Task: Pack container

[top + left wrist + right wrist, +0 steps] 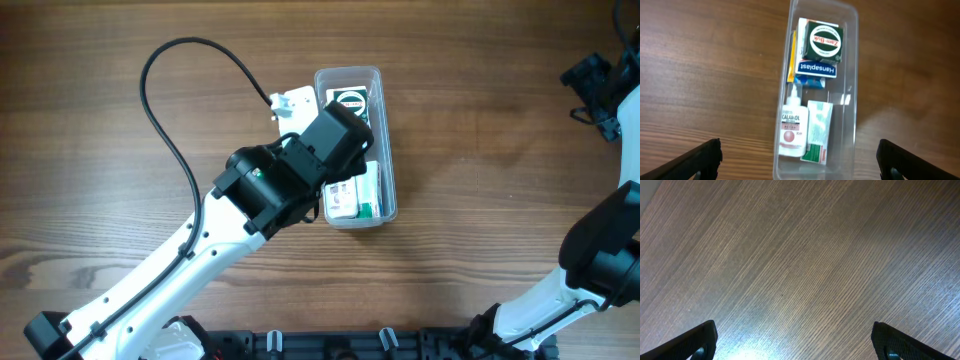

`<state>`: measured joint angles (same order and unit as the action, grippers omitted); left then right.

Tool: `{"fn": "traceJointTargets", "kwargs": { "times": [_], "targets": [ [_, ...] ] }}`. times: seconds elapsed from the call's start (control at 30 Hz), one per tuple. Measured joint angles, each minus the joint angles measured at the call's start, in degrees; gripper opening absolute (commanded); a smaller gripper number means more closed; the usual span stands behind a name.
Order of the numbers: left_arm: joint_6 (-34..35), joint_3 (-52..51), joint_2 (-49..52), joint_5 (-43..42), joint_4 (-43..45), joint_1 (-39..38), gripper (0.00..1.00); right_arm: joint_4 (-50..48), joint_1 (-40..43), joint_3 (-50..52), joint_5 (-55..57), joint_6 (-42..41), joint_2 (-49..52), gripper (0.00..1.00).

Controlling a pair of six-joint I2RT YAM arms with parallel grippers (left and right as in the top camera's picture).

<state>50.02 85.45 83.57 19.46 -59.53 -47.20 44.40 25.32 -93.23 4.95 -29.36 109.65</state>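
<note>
The clear plastic container (387,135) lies lengthwise on the wood table, right of centre. In the left wrist view its see-through wall (852,75) surrounds a green Zam-Buk box (824,41), a blue Hansaplast box (816,70), a white Calamol bottle (792,127) and a green-and-white box (817,132). My left gripper (800,167) is open and empty, above the container's near end, with its fingers wide on either side. From overhead the left wrist (335,140) hides the container's middle. My right gripper (795,340) is open and empty over bare wood, far from the container.
A black cable (160,120) loops from the left arm over the table to a white piece (295,103) beside the container's left wall. The right arm (600,250) stands at the right edge, its wrist (600,85) at the far right.
</note>
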Motion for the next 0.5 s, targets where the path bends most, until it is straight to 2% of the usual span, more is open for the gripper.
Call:
{"fn": "traceJointTargets", "kwargs": {
  "times": [0.2, 0.27, 0.37, 0.5],
  "targets": [
    [-0.07, 0.0, 0.22, -0.48, -8.66, 0.0, 1.0, -0.02, 0.0, 0.0, -0.02, 0.0, 0.0, 0.99],
    [-1.53, -0.02, 0.66, -0.48, -9.03, 0.0, 1.0, -0.02, 0.0, 0.0, 0.0, -0.02, 0.0, 1.0],
    [-7.28, -1.01, 0.96, -0.5, -3.67, 0.0, 1.0, -0.02, 0.0, 0.0, -0.02, 0.0, 0.0, 1.0],
    [-19.47, -6.25, 0.87, -1.03, 10.32, 0.0, 1.0, -0.13, 0.02, 0.0, 0.0, 0.0, 0.0, 1.0]
  ]
}}
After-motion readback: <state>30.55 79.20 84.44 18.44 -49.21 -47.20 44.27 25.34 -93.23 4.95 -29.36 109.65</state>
